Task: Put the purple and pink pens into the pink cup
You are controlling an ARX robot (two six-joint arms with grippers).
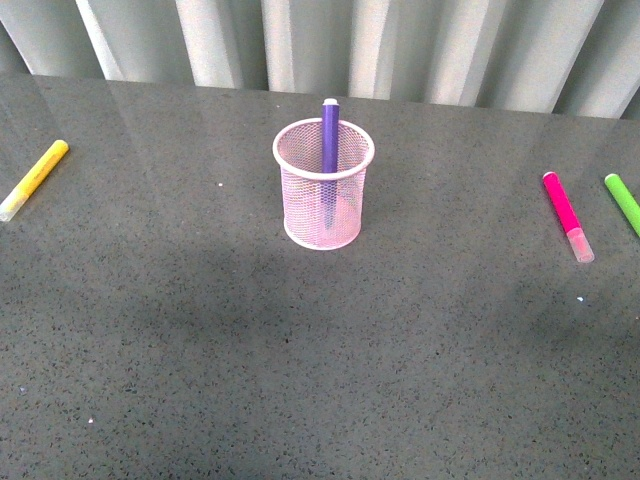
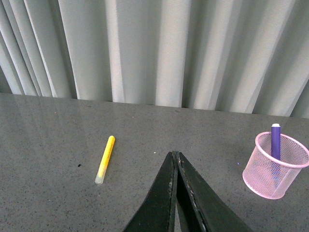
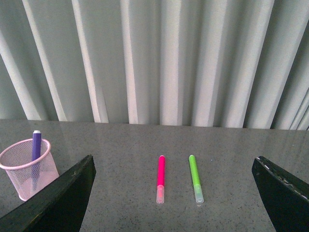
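The right gripper (image 3: 175, 158) gaped wide, holding nothing. The pink pen (image 3: 161, 176) lay flat on the table ahead of it, just beside a green marker (image 3: 195, 177). The left gripper (image 2: 175, 154) was pinched closed and empty. The purple pen (image 1: 330, 130) stood in the pink cup (image 1: 300, 205) (apart from both grippers).

The left gripper (image 2: 175, 154) points forward with its two dark fingers (image 2: 159, 203) pressed tight together, tips meeting, nothing between them. The right gripper (image 3: 174, 162) points forward too, its jaws spread wide apart and empty.
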